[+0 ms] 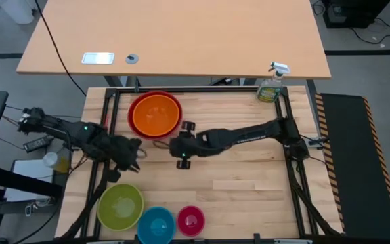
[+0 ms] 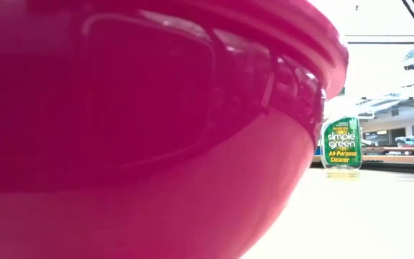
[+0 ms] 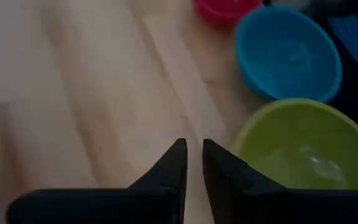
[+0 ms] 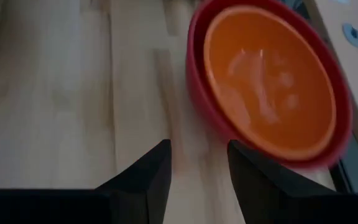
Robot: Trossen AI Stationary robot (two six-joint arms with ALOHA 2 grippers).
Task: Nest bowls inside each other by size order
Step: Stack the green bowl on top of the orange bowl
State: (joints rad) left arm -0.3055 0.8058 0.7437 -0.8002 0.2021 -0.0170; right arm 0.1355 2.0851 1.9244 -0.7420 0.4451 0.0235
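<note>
Five glossy bowls on the surface (image 1: 249, 183). Red bowl (image 1: 135, 103) holds orange bowl (image 1: 156, 114). Well apart from red: yellow-green bowl (image 1: 120, 206), blue bowl (image 1: 157, 224), magenta-pink bowl (image 1: 191, 219), in a row. Two pincers: left pincer (image 3: 192, 163) nearly closed, empty; right pincer (image 4: 197, 163) parted, empty, near red.

Glossy plastic bowls: the orange bowl (image 1: 156, 114) and red bowl (image 4: 199, 93) shine. The pale wooden desk (image 1: 242, 179) looks smooth, planked.
</note>
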